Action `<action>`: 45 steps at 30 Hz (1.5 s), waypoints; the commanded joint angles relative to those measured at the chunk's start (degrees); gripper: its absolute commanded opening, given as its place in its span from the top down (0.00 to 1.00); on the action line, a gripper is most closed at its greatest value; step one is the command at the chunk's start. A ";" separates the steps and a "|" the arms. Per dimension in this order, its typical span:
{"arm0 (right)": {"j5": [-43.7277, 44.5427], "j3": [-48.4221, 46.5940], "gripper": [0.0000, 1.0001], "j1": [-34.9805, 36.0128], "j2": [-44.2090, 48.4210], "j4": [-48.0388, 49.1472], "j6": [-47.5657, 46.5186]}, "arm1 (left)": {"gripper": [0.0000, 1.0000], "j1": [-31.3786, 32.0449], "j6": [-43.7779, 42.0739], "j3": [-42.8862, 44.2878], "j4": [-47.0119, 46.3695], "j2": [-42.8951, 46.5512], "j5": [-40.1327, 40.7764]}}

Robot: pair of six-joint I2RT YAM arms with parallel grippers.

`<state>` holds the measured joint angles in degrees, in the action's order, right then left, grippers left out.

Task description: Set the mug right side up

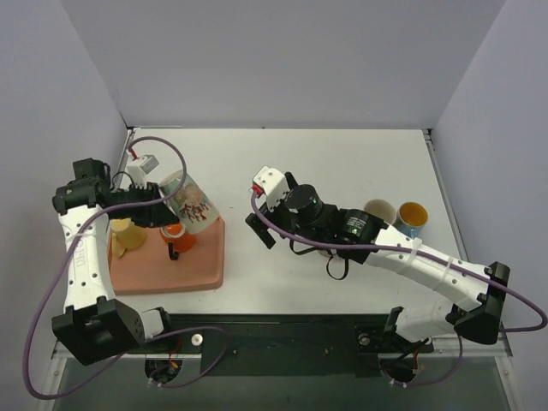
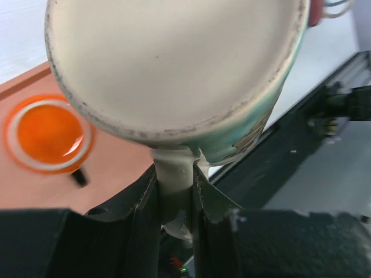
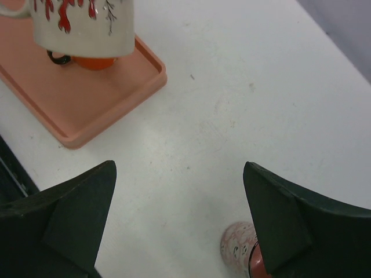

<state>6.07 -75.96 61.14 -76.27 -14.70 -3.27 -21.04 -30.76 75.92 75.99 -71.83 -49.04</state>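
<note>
A white mug with a teal rim and red figures (image 1: 190, 203) hangs tilted above the salmon tray (image 1: 205, 272). My left gripper (image 1: 159, 205) is shut on its handle. In the left wrist view the mug's flat bottom (image 2: 174, 58) fills the frame and the handle (image 2: 174, 179) sits pinched between my fingers. The mug's lower part shows in the right wrist view (image 3: 87, 26). My right gripper (image 1: 259, 224) is open and empty over the bare table, to the right of the tray; it also shows in the right wrist view (image 3: 179, 231).
On the tray an orange mug (image 1: 177, 238) stands upside down and a yellow object (image 1: 126, 235) lies at its left. A beige mug (image 1: 378, 211) and a blue mug with orange inside (image 1: 411, 217) stand at the right. A small pink speckled object (image 3: 237, 248) lies under my right gripper.
</note>
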 commanded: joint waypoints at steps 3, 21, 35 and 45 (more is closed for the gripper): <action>10.97 8.45 0.15 3.10 9.37 19.95 -9.01 | 1.00 12.86 48.17 0.47 -33.27 7.75 -12.48; 12.92 12.15 0.15 2.76 17.57 32.89 -20.11 | 1.00 28.07 90.97 -2.53 -68.60 12.15 -14.59; -2.01 7.51 0.16 -7.00 10.97 41.23 -7.46 | 1.00 30.00 92.64 -4.29 -69.83 13.56 -14.95; -8.34 2.14 0.31 -8.23 4.55 45.98 -2.36 | 1.00 32.20 100.02 -7.19 -83.10 12.68 -16.97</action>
<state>1.93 -70.85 53.91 -71.46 23.53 -9.72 9.76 65.87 68.14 7.16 -60.58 -62.57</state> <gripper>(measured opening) 0.758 0.305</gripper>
